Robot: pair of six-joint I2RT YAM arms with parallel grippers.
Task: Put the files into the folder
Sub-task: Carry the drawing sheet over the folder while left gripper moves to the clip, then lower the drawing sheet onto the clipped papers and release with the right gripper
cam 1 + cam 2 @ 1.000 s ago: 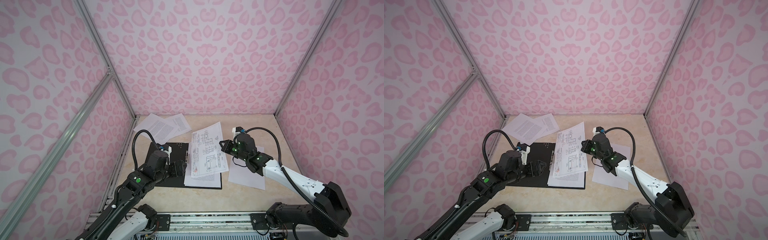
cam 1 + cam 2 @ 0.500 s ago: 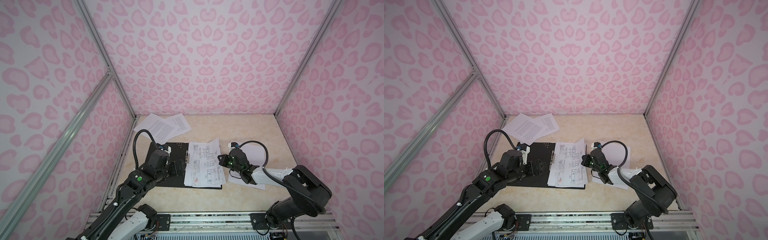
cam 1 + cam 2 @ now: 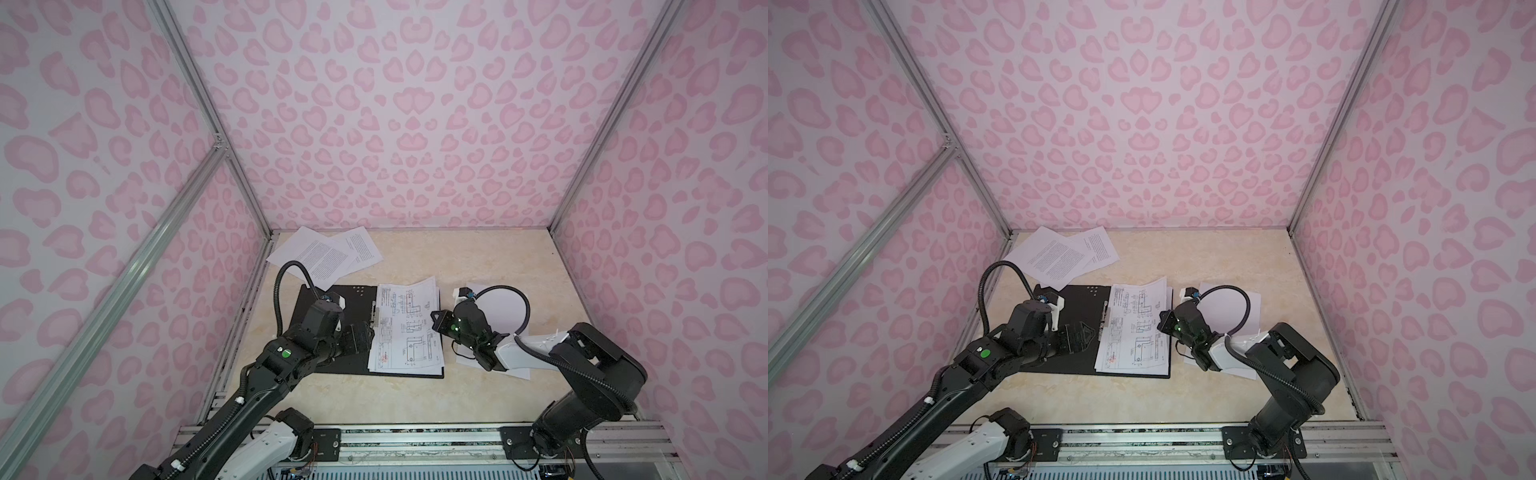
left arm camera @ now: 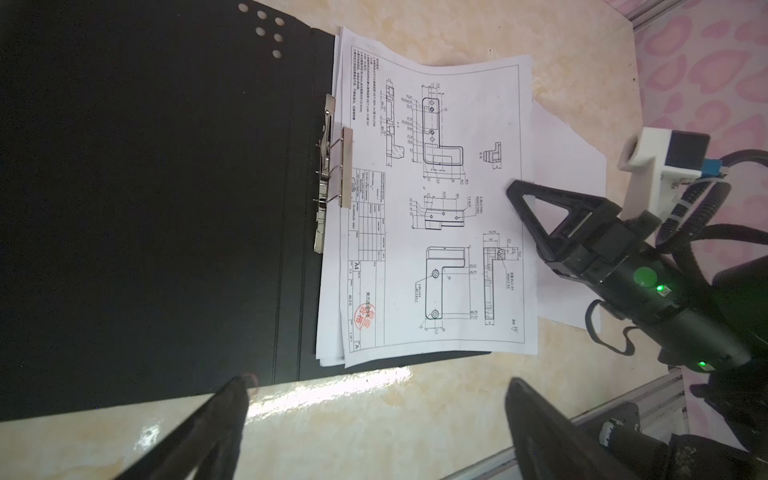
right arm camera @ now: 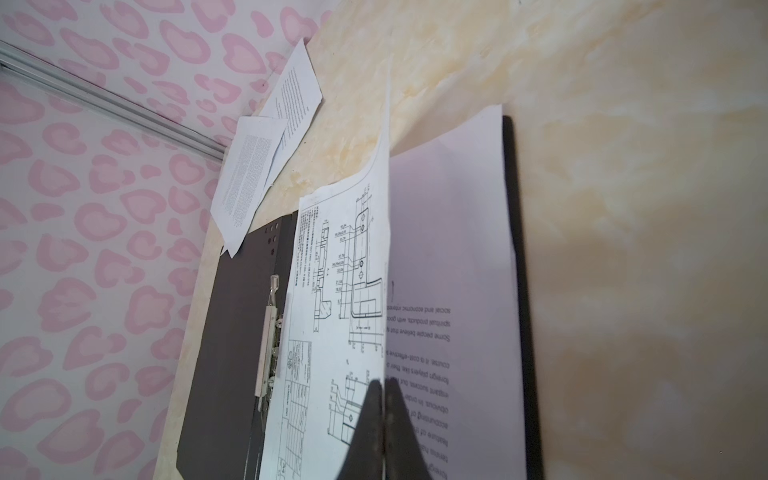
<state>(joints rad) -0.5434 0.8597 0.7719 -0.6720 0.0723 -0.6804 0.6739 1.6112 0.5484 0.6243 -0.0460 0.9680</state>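
Folder (image 3: 353, 303) lies open on the table (image 3: 415, 399), black side up. Drawing sheet (image 3: 409, 328) sits on its right half, over another file (image 5: 449, 249). My right gripper (image 5: 382, 386) pinches the sheet's edge; left gripper (image 4: 379, 380) gapes wide, empty. Risk: any pull skews the stack or creases paper.
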